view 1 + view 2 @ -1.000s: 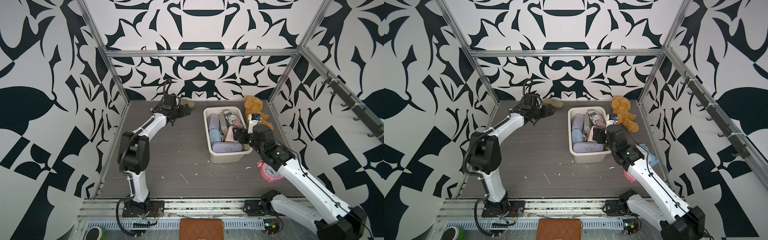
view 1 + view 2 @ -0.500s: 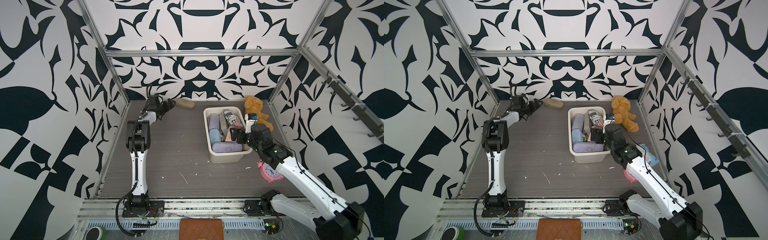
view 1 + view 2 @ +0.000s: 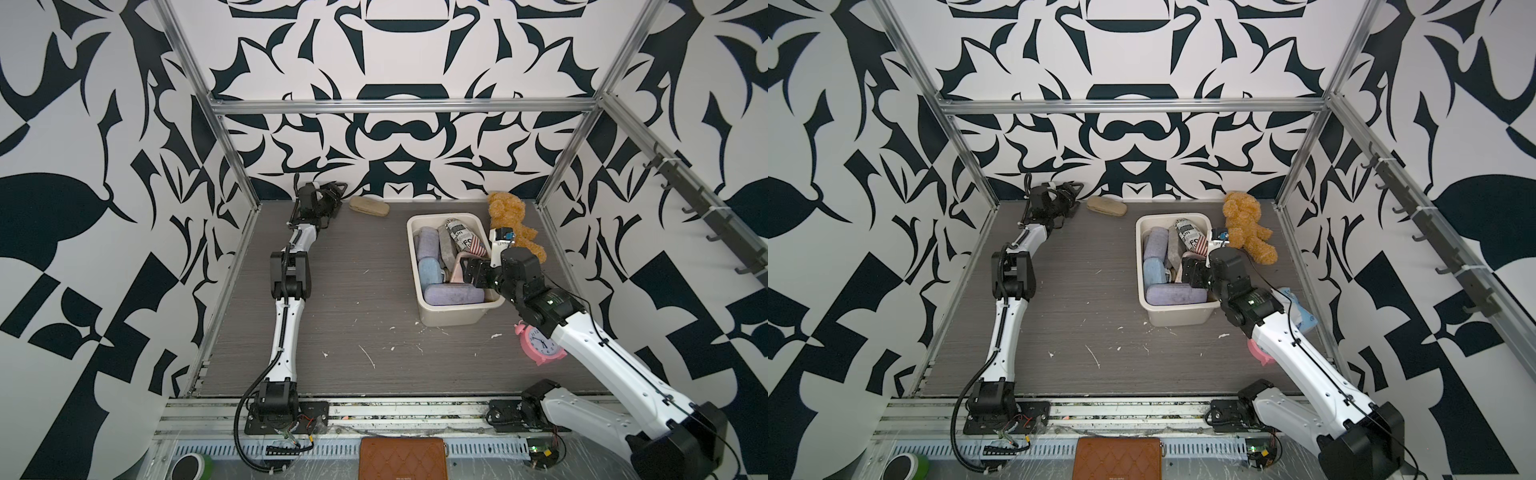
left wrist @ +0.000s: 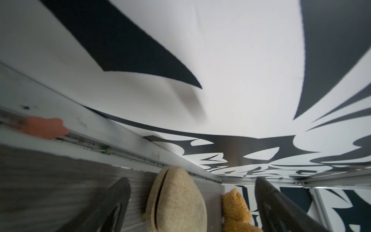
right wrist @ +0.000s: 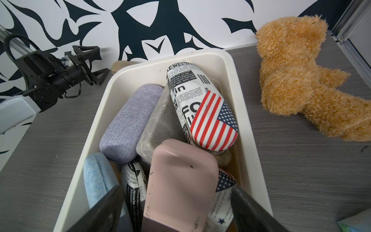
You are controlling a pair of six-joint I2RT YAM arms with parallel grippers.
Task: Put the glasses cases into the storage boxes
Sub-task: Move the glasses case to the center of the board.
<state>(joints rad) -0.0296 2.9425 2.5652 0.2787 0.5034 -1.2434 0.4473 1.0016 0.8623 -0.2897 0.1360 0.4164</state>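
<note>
At the 11 o'clock corner of the bench, the left end effector is lying low with its jaws spread wide. It is pointing along the back wall at the tan case, the only 1 I am seeing outside the cream storage tub. The case is resting just beside the fingertips, not yet between them, and close against the foot of the wall. Over at 2 o'clock that tub is holding the rest: lilac, blue and grey ones and the newspaper-and-flag case. The right end effector is hovering over the tub's near right side. Its jaws are standing wide on either side of a pink case with a gap showing on each side, so it is gripping nothing. That pink case is leaning steeply on top of the pile.

2 things are worrying me. The tan case is hugging the wall, so the far jaw may find no room behind it and end up shoving it toward 12 o'clock or scraping the wall. The arm is also looking close to full stretch. And the pink case is perching loosely: a jaw brushing it while pulling away could tip it over the rim toward the teddy bear at 1 o'clock.
</note>
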